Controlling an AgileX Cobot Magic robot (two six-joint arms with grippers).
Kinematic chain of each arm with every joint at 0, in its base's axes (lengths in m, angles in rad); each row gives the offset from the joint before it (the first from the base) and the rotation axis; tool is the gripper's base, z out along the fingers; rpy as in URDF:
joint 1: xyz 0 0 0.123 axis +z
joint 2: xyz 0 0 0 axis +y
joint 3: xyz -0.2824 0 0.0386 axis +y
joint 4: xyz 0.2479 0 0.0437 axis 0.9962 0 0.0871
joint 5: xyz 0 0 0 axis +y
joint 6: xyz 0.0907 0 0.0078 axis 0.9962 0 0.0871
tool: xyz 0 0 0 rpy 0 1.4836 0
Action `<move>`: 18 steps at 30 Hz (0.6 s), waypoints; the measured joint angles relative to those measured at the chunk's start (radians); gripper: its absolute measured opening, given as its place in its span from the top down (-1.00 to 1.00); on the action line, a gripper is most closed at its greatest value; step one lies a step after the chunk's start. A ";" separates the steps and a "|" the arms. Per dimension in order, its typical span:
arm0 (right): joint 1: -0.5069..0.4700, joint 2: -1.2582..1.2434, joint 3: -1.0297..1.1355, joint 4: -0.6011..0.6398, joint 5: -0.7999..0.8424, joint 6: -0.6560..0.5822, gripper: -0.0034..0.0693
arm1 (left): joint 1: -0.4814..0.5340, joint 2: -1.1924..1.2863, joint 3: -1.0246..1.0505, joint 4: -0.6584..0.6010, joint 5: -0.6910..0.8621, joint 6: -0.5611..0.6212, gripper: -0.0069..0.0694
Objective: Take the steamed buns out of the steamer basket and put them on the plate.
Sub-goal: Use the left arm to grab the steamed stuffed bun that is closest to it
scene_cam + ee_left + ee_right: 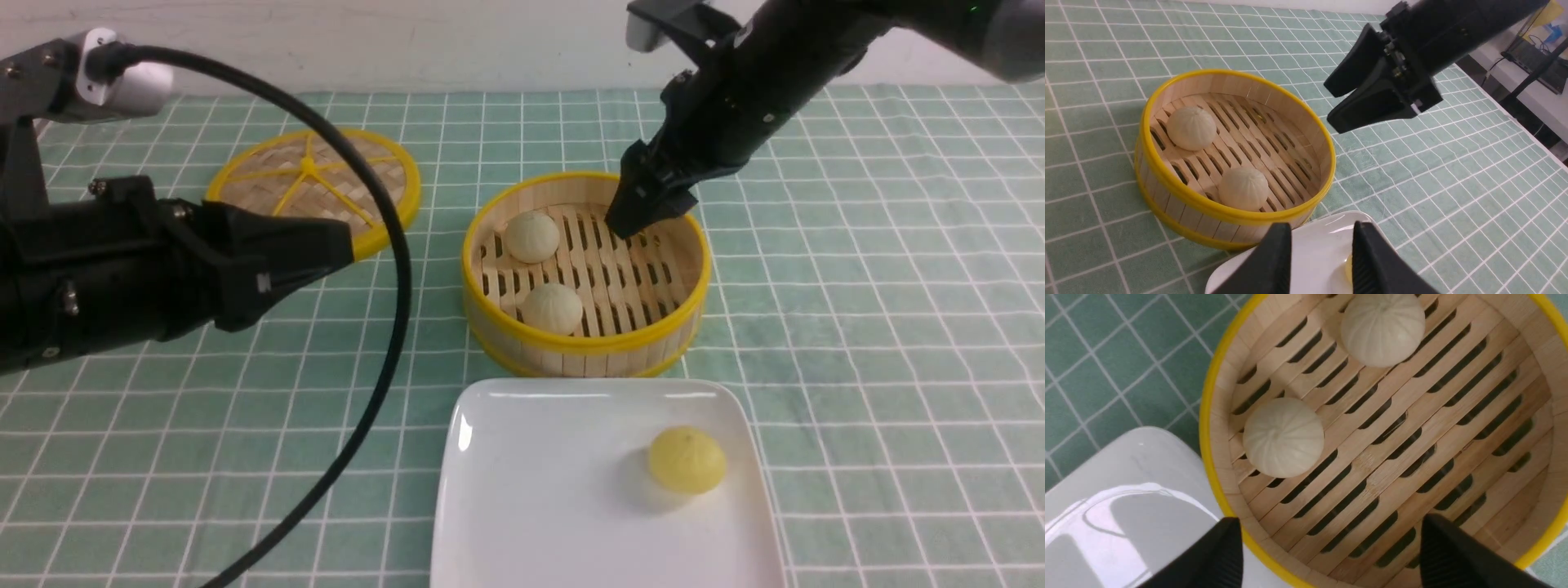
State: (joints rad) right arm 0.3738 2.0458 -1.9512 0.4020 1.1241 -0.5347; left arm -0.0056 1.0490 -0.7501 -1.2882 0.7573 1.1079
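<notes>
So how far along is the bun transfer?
Done: the yellow bun sits on the plate.
In hand: nothing is gripped. The right gripper hangs open above the bare side of the steamer basket; the left gripper is open and empty, off to the side.
Left: the far pale bun and the near pale bun, both in the basket.

we look forward from the near side, wide. our left wrist camera looks rightward and slightly down from the left; our right one stares down, close. all share the steamer basket point(584, 343).
</notes>
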 joint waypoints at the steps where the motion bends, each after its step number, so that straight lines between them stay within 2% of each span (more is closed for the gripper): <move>1: 0.000 0.007 -0.005 -0.003 0.000 0.004 -0.63 | 0.000 0.000 0.000 0.001 0.000 0.000 0.18; 10: 0.000 -0.003 -0.032 -0.071 -0.010 0.016 -0.63 | 0.000 0.035 0.000 0.001 0.001 0.000 0.18; 15: 0.000 -0.033 -0.061 -0.123 0.013 0.050 -0.63 | 0.000 0.155 -0.015 0.001 0.033 0.016 0.18; 18: 0.000 -0.049 -0.068 -0.195 0.031 0.097 -0.63 | 0.000 0.253 -0.073 0.001 0.101 0.062 0.15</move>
State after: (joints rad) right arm 0.3738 1.9964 -2.0188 0.2069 1.1554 -0.4378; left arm -0.0056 1.3023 -0.8233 -1.2873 0.8583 1.1696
